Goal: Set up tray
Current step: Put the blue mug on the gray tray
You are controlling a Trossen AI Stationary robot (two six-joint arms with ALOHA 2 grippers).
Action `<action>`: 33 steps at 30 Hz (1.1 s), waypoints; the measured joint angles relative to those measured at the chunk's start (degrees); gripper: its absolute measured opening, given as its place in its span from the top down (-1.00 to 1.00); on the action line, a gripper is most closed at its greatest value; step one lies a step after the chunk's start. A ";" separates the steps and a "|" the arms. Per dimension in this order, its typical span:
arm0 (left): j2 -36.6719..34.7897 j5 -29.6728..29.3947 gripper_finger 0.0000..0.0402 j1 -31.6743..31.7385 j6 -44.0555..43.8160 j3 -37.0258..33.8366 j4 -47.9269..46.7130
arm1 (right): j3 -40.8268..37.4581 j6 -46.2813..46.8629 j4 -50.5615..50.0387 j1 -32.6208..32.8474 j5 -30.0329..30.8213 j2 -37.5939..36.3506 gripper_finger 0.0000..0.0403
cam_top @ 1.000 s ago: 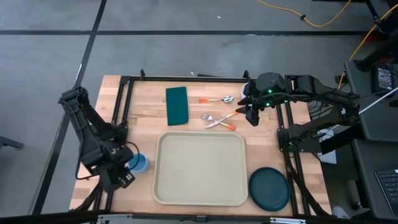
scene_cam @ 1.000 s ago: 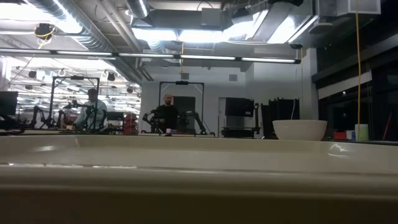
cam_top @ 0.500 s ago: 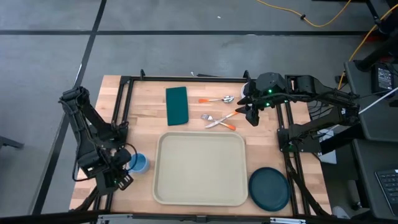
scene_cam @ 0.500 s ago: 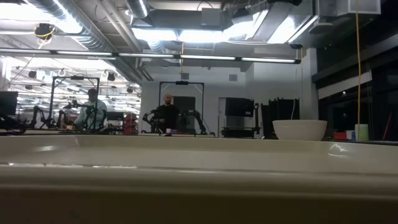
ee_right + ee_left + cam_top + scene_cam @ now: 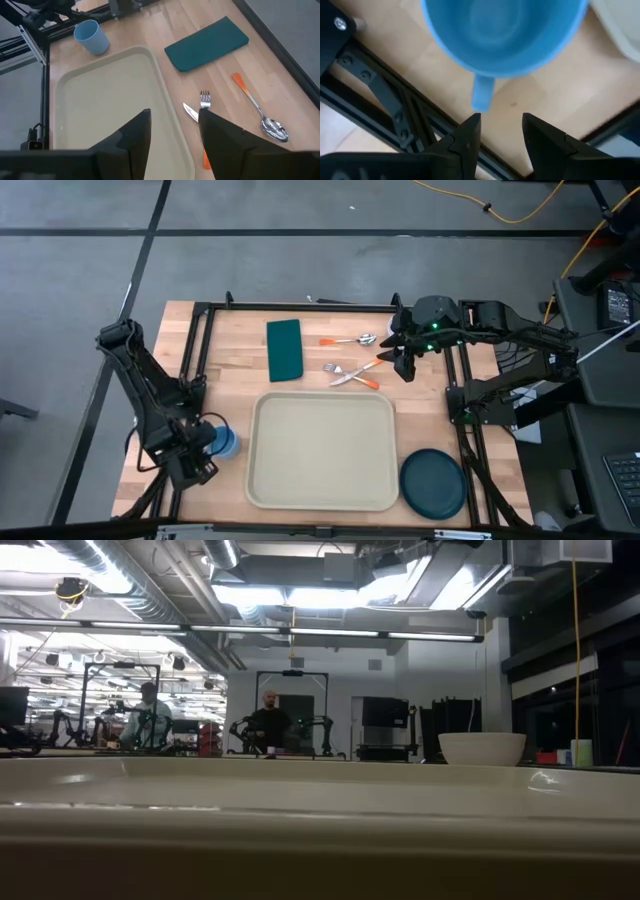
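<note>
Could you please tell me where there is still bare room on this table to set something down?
The large cream plastic tray is bare inside. Bare wood lies between the dark green napkin and the table's left edge. It is crowded around the orange-handled cutlery under the right gripper and at the blue cup by the left gripper.

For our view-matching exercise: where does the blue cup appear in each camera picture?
High view: blue cup at table's left, beside the tray.
Low view: not visible.
Left wrist view: cup fills the top, just ahead of the left tool.
Right wrist view: cup far off, past the tray.
Shared landmark: the tray.
</note>
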 joint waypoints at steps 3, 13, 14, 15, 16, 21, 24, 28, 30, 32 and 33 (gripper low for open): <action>0.02 -0.09 0.31 0.00 0.03 -1.09 0.91 | 0.00 0.00 0.41 -0.01 -0.02 0.02 0.16; 0.00 -0.29 0.31 0.00 -0.52 -4.15 4.55 | 0.00 0.00 0.97 0.00 0.00 0.00 0.16; 0.00 -0.30 0.31 0.00 -0.92 -4.55 5.12 | 0.00 0.00 0.95 0.01 0.00 0.00 0.16; 0.00 -0.32 0.31 0.00 -1.38 -4.84 5.60 | 0.00 0.00 0.98 0.01 0.00 0.00 0.16; 0.00 -0.53 0.31 0.00 -1.55 -4.97 5.71 | 0.00 0.00 1.02 0.01 0.00 0.00 0.16; 0.00 -1.58 0.31 0.88 -1.95 -4.99 5.67 | 0.00 0.00 1.52 0.00 0.00 0.00 0.16; 0.00 -1.20 0.35 1.54 -1.05 -4.99 5.73 | 0.00 0.00 1.52 0.00 0.02 0.00 0.16; 0.00 -1.19 0.53 1.57 -0.15 -4.99 5.82 | 0.00 0.00 1.52 0.01 0.02 0.00 0.16; 0.00 -1.19 0.64 1.57 -0.06 -4.99 5.99 | 0.00 0.00 1.54 0.01 0.02 0.00 0.16; 0.00 -1.13 0.73 1.57 0.04 -4.99 6.54 | 0.00 0.00 1.56 0.01 0.02 0.00 0.16; 0.00 -1.14 0.77 1.57 0.06 -4.99 6.81 | 0.00 0.00 1.61 0.00 0.02 0.00 0.16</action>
